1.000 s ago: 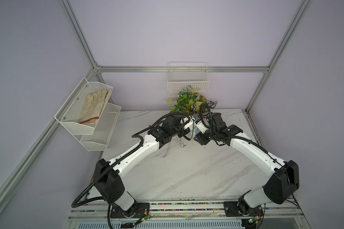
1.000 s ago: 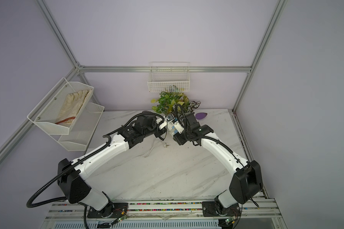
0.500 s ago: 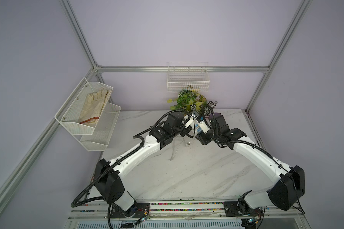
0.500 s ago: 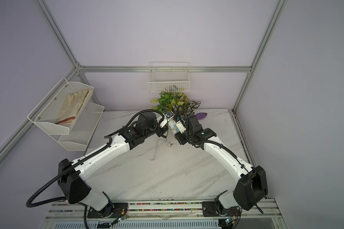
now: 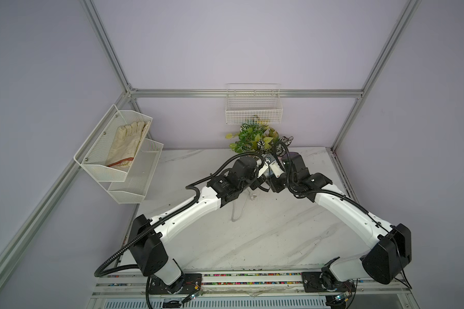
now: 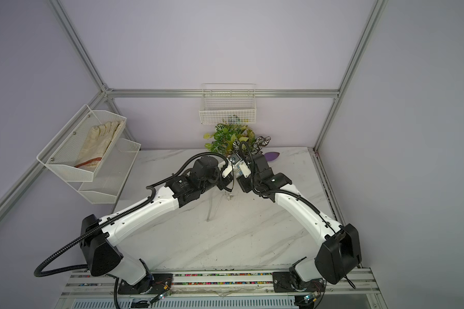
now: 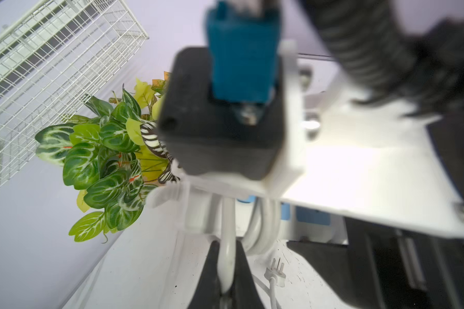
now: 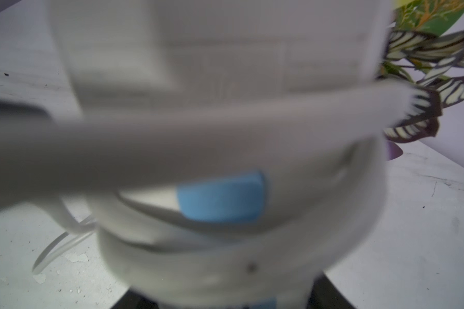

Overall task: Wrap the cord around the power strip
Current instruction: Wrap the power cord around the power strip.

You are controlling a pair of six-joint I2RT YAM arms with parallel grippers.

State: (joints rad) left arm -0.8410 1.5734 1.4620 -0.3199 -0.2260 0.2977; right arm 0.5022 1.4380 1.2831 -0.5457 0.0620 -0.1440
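Both arms meet at the back middle of the table. The white power strip (image 5: pixel 272 166) (image 6: pixel 238 168) with light-blue panels stands tilted off the table, and my right gripper (image 5: pixel 275 178) is shut on its lower end. Blurred and very near in the right wrist view, the power strip (image 8: pixel 279 67) shows its blue button (image 8: pixel 220 198). The pale cord (image 7: pixel 263 227) lies in turns around the power strip (image 7: pixel 310 217). My left gripper (image 7: pixel 227 283) is shut on a stretch of cord just below the strip. Slack cord (image 5: pixel 235 211) and the white plug (image 7: pixel 275 273) (image 5: pixel 253 196) lie on the table.
A leafy plant (image 5: pixel 255 137) stands right behind the grippers, under a wire basket (image 5: pixel 253 107) on the back wall. A purple object (image 6: pixel 271 155) lies at the back right. A mesh rack (image 5: pixel 97 166) holding a glove hangs on the left wall. The marble table (image 5: pixel 265 235) stretches toward me.
My left gripper has shifted slightly to the right with the cord. The slack cord loop and plug have slid a little on the table. Both grips are unchanged.
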